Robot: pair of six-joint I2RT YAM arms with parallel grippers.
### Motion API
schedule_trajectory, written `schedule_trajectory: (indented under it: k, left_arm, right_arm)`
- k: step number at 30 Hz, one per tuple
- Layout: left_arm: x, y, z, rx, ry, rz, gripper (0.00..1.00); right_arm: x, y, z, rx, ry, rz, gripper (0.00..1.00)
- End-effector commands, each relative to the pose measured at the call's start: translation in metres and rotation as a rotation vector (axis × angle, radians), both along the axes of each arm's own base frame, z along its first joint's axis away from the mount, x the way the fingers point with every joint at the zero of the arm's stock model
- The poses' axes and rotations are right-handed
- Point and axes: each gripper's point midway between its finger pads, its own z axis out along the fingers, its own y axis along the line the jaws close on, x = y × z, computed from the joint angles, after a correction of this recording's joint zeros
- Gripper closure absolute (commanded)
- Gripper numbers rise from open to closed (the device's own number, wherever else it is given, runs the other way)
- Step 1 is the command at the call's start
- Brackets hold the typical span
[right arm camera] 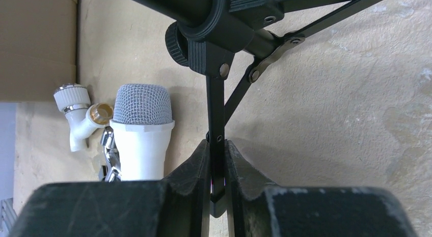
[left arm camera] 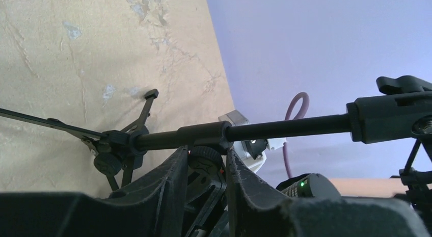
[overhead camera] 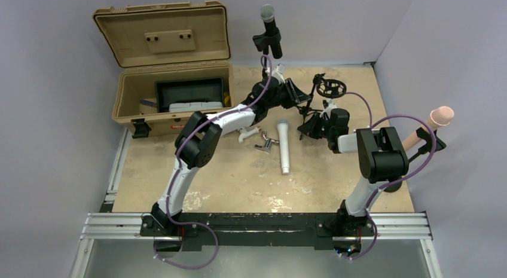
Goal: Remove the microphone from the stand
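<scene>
Working over a sandy table (overhead camera: 335, 188), with an open tan case (overhead camera: 173, 69) at its far left corner. Bracing the black stand (left arm camera: 285, 127) near mid-table from two sides. Clamping with the left gripper (left arm camera: 206, 154) around the collar and knob on the pole, pads pressed in against it. Pinching with the right gripper (right arm camera: 216, 160) on one thin leg of the tripod, fingers drawn tight with only the leg between.

Looking up from there to the microphone (overhead camera: 272, 34): black body, grey mesh head, seated upright in the clip of a separate stand behind the left gripper, and touched by neither gripper. Probably rigid and fairly heavy for its size, smooth along the barrel, so prone to slip under a light pinch. Mesh head likely dentable, best left alone. Best taken across the barrel just above the clip, then drawn out along its own axis, not levered sideways. Needs one gripper freed for that and the other moved to the microphone's own stand, against a snug clip dragging that stand along.

Lying close by on the table, no part of this job: a white microphone (overhead camera: 284, 147) and a small white pipe fitting (right arm camera: 76, 112).
</scene>
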Motion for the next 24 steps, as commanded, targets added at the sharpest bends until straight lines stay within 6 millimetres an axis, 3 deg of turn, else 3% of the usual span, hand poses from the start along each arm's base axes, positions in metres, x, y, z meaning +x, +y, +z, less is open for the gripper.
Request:
schedule_trajectory:
  k: [1,5,8,11,17,24]
  left_arm:
    - [0.013,0.000,0.037,-0.172,-0.024,0.042,0.73]
    - [0.016,-0.001,0.039,-0.214,0.018,0.059,0.79]
    - [0.016,0.001,0.036,-0.226,0.056,0.075,1.00]
    - [0.015,0.002,0.031,-0.298,0.180,0.094,1.00]
    - [0.006,-0.001,0.043,-0.460,0.429,0.079,1.00]
    - [0.004,0.018,0.038,-0.706,0.784,0.208,1.00]
  right_arm:
    - [0.015,0.000,0.014,-0.005,-0.055,-0.006,0.92]
    - [0.014,0.000,0.013,-0.006,-0.053,-0.008,0.92]
    - [0.015,0.000,0.013,-0.010,-0.054,-0.010,0.92]
    - [0.016,-0.002,0.012,-0.015,-0.049,-0.019,0.94]
    - [0.017,-0.002,0.008,-0.024,-0.037,-0.035,1.00]
    - [0.017,-0.002,0.008,-0.026,-0.037,-0.039,1.00]
